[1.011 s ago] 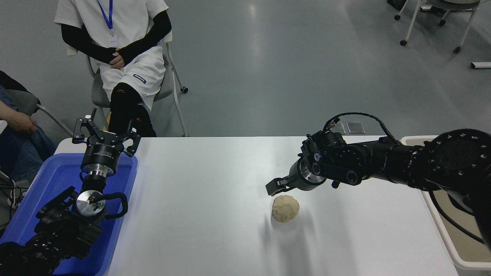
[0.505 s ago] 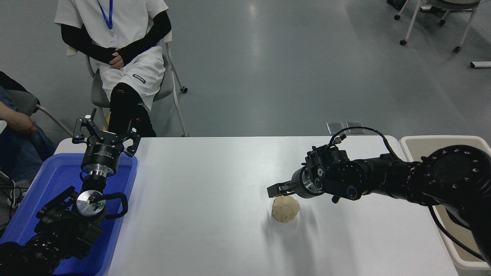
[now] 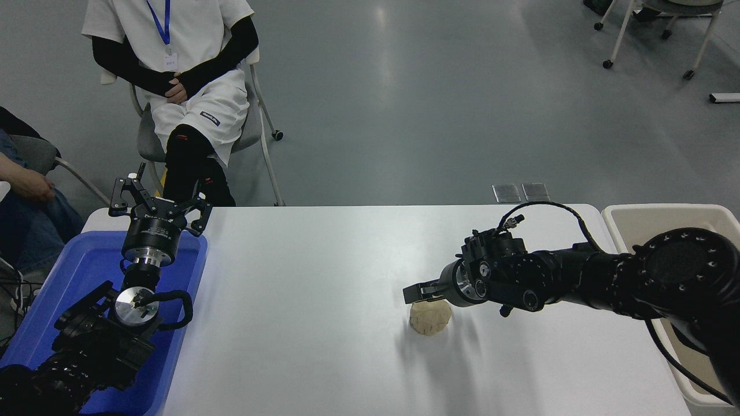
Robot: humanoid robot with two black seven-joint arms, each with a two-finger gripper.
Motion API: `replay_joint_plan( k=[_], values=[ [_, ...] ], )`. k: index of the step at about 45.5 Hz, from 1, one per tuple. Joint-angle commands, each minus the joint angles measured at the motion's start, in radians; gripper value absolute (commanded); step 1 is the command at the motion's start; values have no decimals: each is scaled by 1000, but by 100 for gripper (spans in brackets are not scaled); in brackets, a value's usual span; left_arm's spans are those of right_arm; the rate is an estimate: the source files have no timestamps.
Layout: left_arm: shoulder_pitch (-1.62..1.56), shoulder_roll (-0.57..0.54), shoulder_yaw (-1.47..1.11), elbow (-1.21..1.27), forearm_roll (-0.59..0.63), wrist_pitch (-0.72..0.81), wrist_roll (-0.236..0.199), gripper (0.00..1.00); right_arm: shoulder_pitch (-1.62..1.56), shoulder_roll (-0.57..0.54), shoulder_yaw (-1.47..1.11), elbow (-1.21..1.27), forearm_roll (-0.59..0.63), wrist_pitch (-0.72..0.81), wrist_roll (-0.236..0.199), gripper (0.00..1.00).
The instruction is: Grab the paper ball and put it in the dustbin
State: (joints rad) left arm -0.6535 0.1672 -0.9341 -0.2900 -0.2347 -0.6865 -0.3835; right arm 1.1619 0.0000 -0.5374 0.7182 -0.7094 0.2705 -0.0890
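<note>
The paper ball [image 3: 430, 319], tan and wrinkled, lies on the white table [image 3: 300, 300] right of centre. My right gripper [image 3: 421, 292] reaches in from the right, open, and sits low over the ball's far top edge, hiding a bit of it. The beige dustbin [image 3: 665, 208] stands off the table's right end, partly hidden behind my right arm. My left gripper [image 3: 157, 203] is parked at the lower left, open and empty, above the blue tray.
A blue shallow tray [image 3: 75, 271] sits at the table's left end under my left arm. A person [image 3: 173, 63] sits on a chair beyond the far left corner. Another person's hand [image 3: 26, 186] shows at the left edge.
My right gripper has come down and slightly toward me, from above and behind the paper ball to right on its top. The ball and the left arm have not moved.
</note>
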Motion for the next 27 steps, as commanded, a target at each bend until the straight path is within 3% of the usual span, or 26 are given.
replay_joint_plan(
  k=[1, 27],
  values=[
    [0, 0, 0, 0, 0, 1, 0, 99, -4, 0, -1, 3, 4, -1, 0, 100],
    [0, 0, 0, 0, 0, 1, 0, 99, -4, 0, 13, 20, 16, 3, -2, 99]
  ],
)
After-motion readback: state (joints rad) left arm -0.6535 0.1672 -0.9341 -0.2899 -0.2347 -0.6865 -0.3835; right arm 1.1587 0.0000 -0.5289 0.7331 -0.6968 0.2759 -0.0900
